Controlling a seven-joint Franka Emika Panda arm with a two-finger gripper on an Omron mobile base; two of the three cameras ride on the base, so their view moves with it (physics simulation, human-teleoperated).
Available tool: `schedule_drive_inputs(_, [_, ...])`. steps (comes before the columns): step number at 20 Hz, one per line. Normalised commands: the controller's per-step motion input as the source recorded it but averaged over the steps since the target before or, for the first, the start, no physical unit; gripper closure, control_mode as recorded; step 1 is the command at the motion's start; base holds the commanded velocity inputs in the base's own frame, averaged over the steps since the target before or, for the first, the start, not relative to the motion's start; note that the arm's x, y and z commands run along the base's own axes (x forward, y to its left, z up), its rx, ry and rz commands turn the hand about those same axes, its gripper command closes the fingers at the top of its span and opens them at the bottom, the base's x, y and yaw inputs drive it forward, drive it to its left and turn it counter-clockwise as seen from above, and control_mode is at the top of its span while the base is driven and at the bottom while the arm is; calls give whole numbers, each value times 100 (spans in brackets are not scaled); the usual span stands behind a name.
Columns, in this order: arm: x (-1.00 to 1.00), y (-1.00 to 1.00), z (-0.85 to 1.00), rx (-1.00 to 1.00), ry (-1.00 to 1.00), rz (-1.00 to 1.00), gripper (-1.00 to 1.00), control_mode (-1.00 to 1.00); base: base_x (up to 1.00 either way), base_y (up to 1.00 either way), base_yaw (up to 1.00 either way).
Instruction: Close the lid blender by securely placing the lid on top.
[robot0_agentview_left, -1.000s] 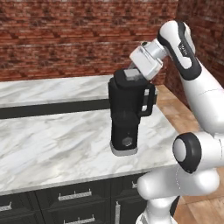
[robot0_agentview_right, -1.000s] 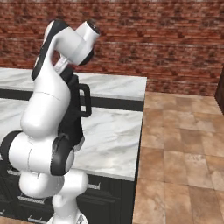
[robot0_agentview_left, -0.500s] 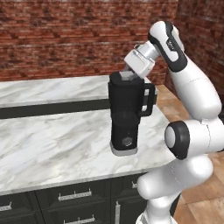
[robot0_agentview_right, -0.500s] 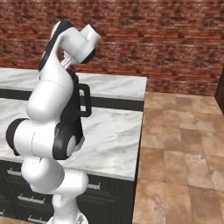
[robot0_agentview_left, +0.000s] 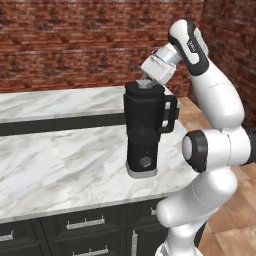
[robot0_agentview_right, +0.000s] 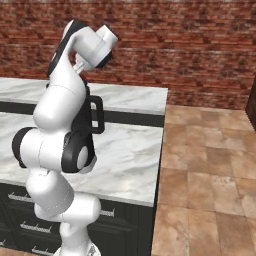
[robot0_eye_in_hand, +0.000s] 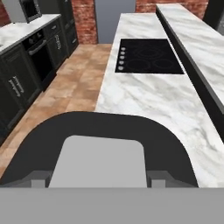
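The tall black blender (robot0_agentview_left: 144, 135) stands on the marble counter (robot0_agentview_left: 60, 160) near its right end, with its loop handle (robot0_agentview_right: 97, 115) facing right. The lid (robot0_agentview_left: 145, 86), black with a light grey square centre piece, lies level on top of the jar. My gripper (robot0_agentview_left: 146, 80) comes down on it at a slant from the upper right. In the hand view the lid (robot0_eye_in_hand: 100, 127) lies right under my gripper (robot0_eye_in_hand: 98, 177). One of the fingertips (robot0_eye_in_hand: 38, 177) presses against each side of the grey centre piece.
A raised dark-fronted ledge (robot0_agentview_left: 55, 122) runs along the counter behind the blender. Further down the counter the hand view shows a black cooktop (robot0_eye_in_hand: 148, 54). Dark cabinets with an oven (robot0_eye_in_hand: 39, 57) stand across the tiled floor. The counter ends just right of the blender.
My hand and the lid have stayed on the blender top, shifting only slightly left. The arm's elbow and lower links have risen and drawn in.
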Motion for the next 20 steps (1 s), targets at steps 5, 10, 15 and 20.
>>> schedule_drive_inputs(5, [10,0,-9,-1,-9,0,100,-100,0,0,0])
schedule_drive_inputs(10, [-22,-2,-8,-1,-24,0,100,-100,0,0,0])
schedule_drive_inputs(15, [-7,-9,0,-1,-18,0,100,-100,0,0,0])
schedule_drive_inputs(20, [14,-1,-2,-1,-1,-2,100,-100,0,0,0])
